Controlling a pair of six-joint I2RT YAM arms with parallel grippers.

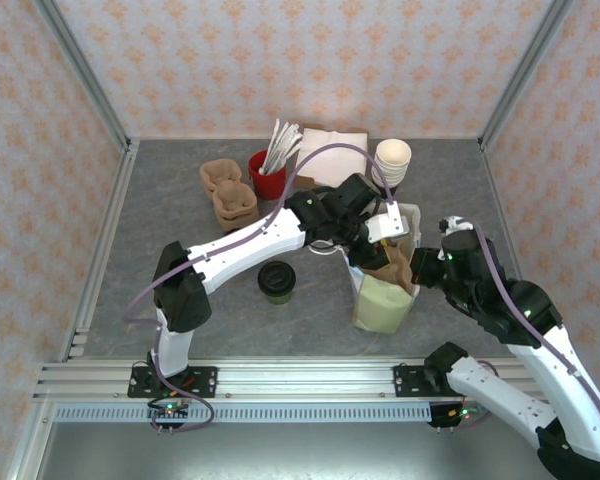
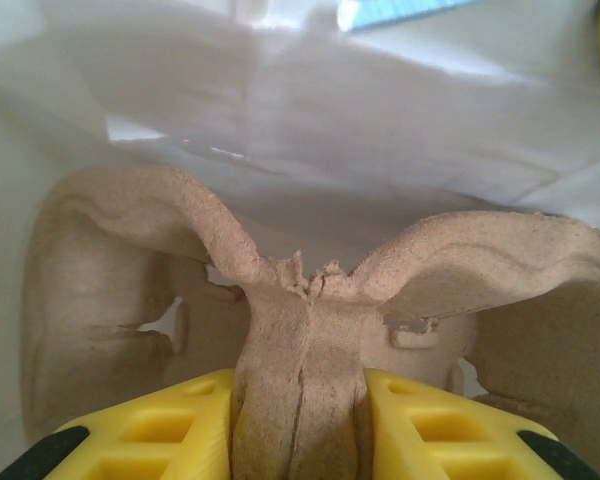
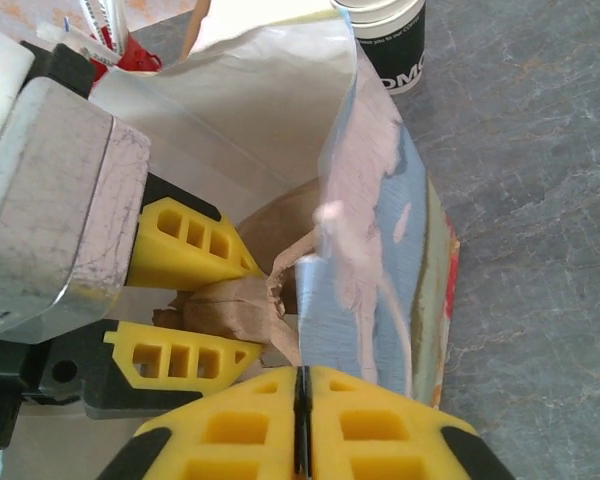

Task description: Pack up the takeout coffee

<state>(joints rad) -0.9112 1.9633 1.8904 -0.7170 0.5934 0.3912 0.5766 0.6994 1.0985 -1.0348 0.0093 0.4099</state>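
While clamped partway shut on the middle ridge of the pulp cup carrier [image 2: 130, 260], deep inside the paper bag [image 1: 385, 305], comes nowhere near the takeout coffee [image 1: 277, 281] with the left gripper [image 2: 300, 400]. Finds that cup upright on the table [image 1: 180, 230], black lid on, outside the bag and near its left side, on the near side of the left forearm. Keeps to the bag's right side with the right gripper [image 3: 302, 410], yellow fingers [image 3: 380, 430] nearly closed, nothing caught in the seam. Puts both sets of fingers well apart from the cup, with the bag wall between. Leaves bare grey surface around the cup, out to the left and forward to the metal rail [image 1: 280, 378]. Crowds the far side instead: stacked carriers [image 1: 230, 195], red holder [image 1: 267, 180] with white sticks, cream cups [image 1: 393, 160] just behind the bag. Takes up much of the bag mouth with carrier and left fingers
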